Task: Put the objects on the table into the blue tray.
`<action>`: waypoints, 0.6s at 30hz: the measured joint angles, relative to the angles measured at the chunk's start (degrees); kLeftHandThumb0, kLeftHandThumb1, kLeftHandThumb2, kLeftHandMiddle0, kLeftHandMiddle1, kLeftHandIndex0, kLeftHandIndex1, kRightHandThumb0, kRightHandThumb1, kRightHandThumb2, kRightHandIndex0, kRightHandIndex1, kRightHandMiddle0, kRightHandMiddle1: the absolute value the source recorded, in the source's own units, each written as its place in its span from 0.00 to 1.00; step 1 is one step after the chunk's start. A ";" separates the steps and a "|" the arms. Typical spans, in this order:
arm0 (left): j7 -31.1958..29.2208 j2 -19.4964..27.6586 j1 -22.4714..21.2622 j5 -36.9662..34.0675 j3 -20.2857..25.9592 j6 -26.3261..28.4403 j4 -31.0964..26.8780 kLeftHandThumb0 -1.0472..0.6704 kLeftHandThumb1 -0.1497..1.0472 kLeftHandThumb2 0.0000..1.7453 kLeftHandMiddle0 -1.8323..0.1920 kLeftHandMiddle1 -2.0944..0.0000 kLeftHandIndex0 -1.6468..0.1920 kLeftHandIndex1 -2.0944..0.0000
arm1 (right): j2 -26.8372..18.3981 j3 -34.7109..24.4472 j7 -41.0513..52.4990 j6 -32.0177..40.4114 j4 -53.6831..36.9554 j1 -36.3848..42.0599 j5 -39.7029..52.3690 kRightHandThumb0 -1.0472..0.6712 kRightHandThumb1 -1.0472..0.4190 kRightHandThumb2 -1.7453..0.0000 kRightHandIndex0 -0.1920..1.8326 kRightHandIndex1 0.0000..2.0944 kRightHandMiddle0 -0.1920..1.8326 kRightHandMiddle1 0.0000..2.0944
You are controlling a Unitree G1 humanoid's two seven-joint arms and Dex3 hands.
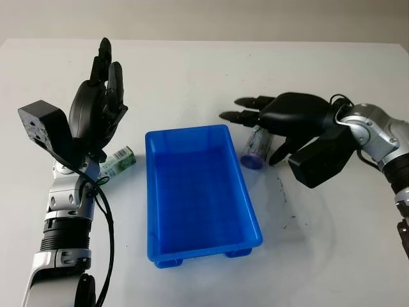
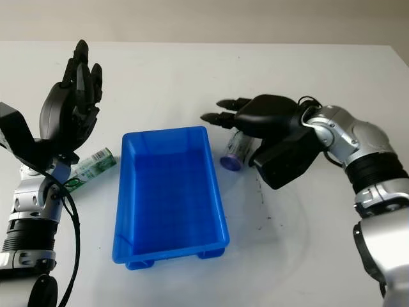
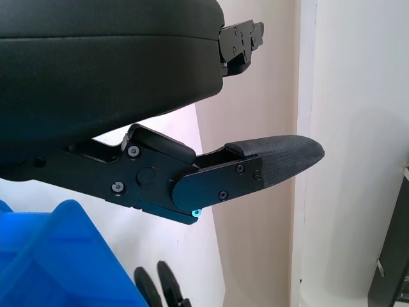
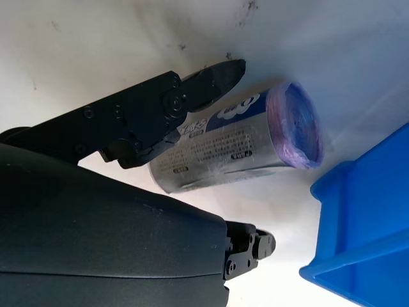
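Beside the blue tray (image 1: 198, 198), right hand (image 1: 268, 121) seemingly touches the roll (image 4: 243, 144).

Your right hand (image 2: 255, 121) is hovering open over the purple-capped roll (image 2: 234, 151), which is lying on the white table (image 2: 287, 256) just beside the blue tray (image 2: 167, 192). Your left hand (image 2: 67, 115) is standing raised and open, near the green packet (image 2: 89, 167) lying left of the tray.

Before us, glossy plastic blue tray (image 1: 201, 198), shiny film-wrapped purple roll (image 4: 236, 144), our matt black right hand (image 1: 291, 118).
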 measured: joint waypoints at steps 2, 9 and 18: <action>-0.02 0.00 0.11 0.00 0.00 0.19 -0.34 0.16 1.00 0.38 1.00 1.00 1.00 1.00 | 0.09 0.00 -0.97 -0.60 0.98 0.09 0.02 0.46 0.11 0.96 0.24 0.09 0.24 0.08; -0.10 0.00 0.18 0.00 0.03 0.26 -0.58 0.16 1.00 0.38 1.00 1.00 1.00 1.00 | -0.23 2.86 -15.16 -3.46 3.80 -0.03 -7.05 0.39 0.06 0.97 0.23 0.95 0.16 0.89; -0.25 0.01 0.17 0.00 0.06 0.41 -0.57 0.16 1.00 0.38 1.00 1.00 1.00 1.00 | -1.28 7.75 -30.88 -1.13 4.78 -1.19 -17.42 0.29 0.00 0.78 0.69 1.00 0.51 1.00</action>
